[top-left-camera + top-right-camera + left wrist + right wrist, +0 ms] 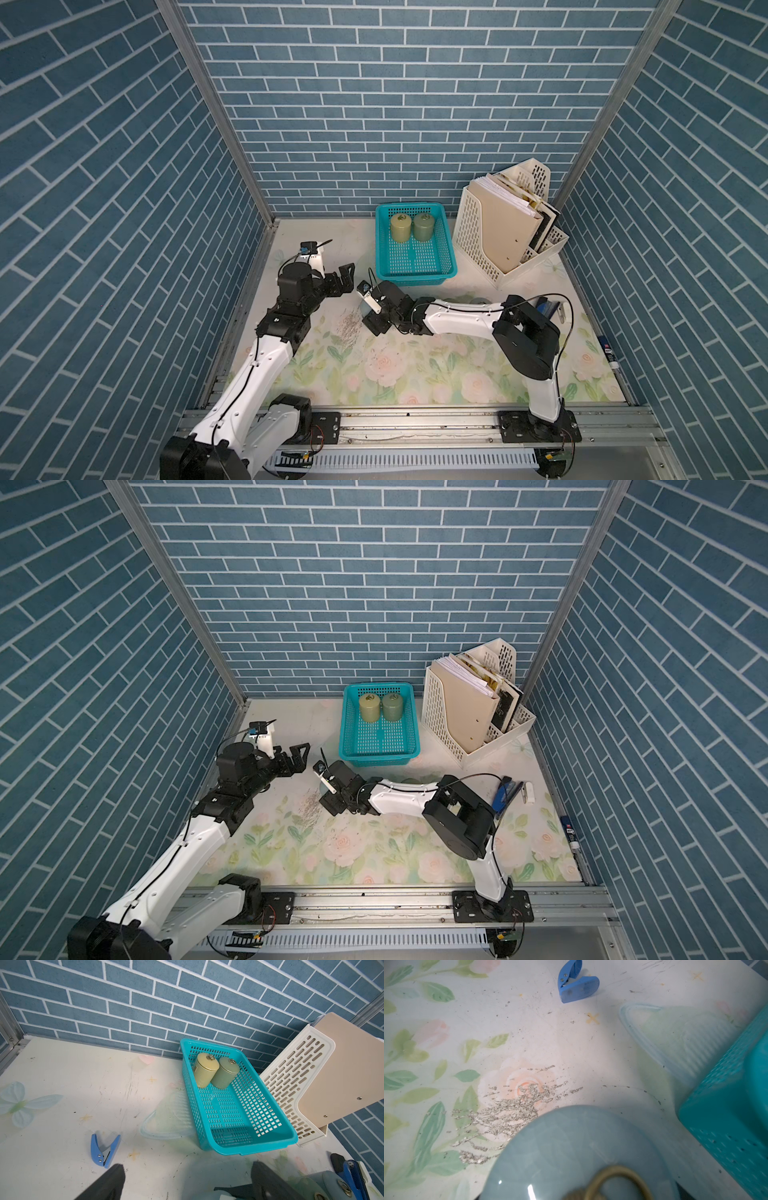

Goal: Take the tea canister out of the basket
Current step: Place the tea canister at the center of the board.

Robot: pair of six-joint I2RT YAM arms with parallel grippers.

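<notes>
Top views: we see the basket [411, 276] at the back of the table, just beside the file holder [478, 243].
Basket: two canisters stand upright side by side at its far end, a yellow canister [400, 227] and a green canister [424, 226]. In the left wrist view they look to be touching.
File holder: cream and perforated, packed with leaning folders [512, 224] and papers.
Blue canister [571, 1147]: outside the basket, near its front corner on our left side. We cannot tell whether it rests on the table or hangs just above it.
Right claw [368, 310]: closed around the blue canister from above. The canister's lid, with its brass ring, sits right under the wrist camera.
Left claw [344, 277]: fingers spread wide, gripping nothing, near the right claw and apart from the basket.
Table: a blue hole punch [576, 982] lies apart from the basket.
</notes>
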